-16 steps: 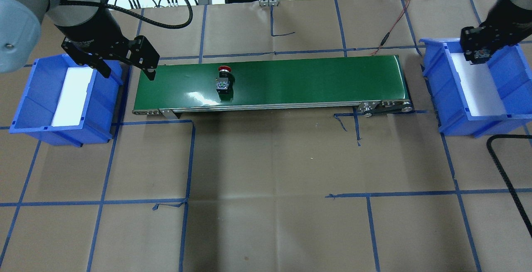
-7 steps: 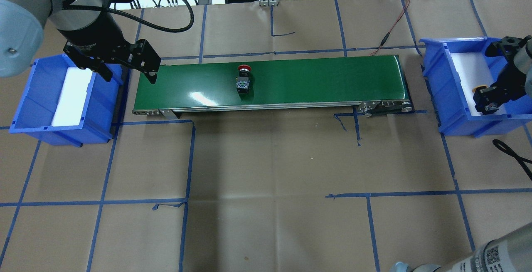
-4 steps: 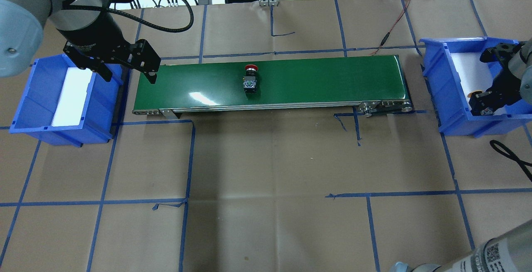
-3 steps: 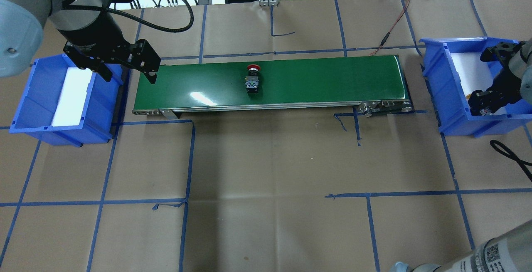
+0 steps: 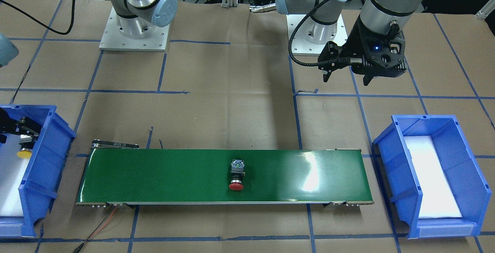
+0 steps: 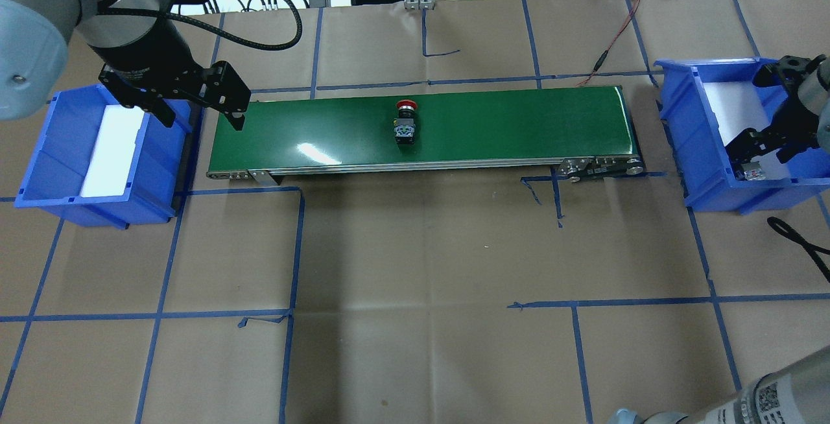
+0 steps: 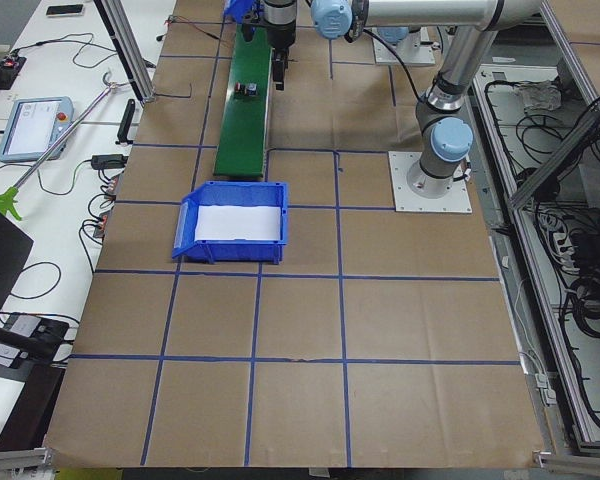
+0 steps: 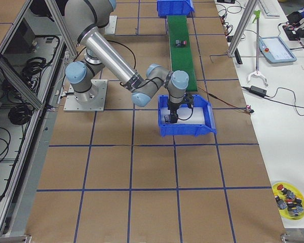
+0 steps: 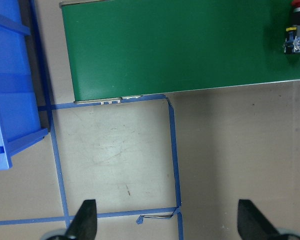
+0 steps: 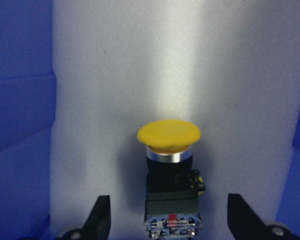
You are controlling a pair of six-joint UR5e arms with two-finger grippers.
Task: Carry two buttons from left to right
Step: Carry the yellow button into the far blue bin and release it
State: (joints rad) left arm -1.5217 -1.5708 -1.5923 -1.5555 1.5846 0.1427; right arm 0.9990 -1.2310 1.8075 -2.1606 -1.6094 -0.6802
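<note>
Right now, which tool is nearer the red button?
Left. The left tool hovers at the end of the belt carrying the red button; the right tool is inside a blue bin.

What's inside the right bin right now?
In the right bin: a white foam liner with the yellow button lying on its side, between the jaws of the open right gripper, not gripped. The floor under the foam is covered; in the overhead view the gripper hides the button.
</note>
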